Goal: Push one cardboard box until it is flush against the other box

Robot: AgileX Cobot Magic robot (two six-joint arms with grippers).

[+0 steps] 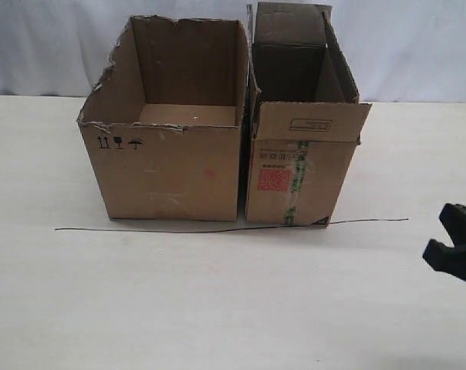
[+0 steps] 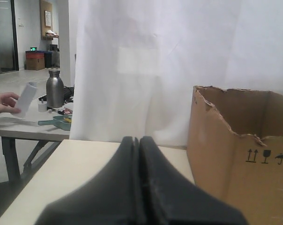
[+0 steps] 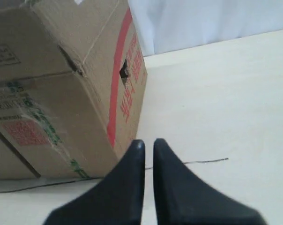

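Observation:
The narrow cardboard box (image 1: 295, 169), with a red square print and green-striped tape, stands upright on the table. Its left side lies against the other box (image 1: 171, 169), the wider carton with a torn rim, with only a thin dark seam between them. My right gripper (image 1: 447, 235) hangs near the table's right edge, well apart from the narrow box (image 3: 62, 93). Its fingers (image 3: 149, 143) stand almost together with nothing between them. The left gripper (image 2: 139, 140) is shut and empty, left of the wider carton (image 2: 240, 159), and is outside the exterior view.
A thin black line (image 1: 217, 229) runs across the table under the front edges of both boxes. A white curtain (image 1: 418, 46) hangs behind. Beyond the table's left end stands a side table with a metal bottle (image 2: 55, 89), and a person's hand (image 2: 3, 103) is there.

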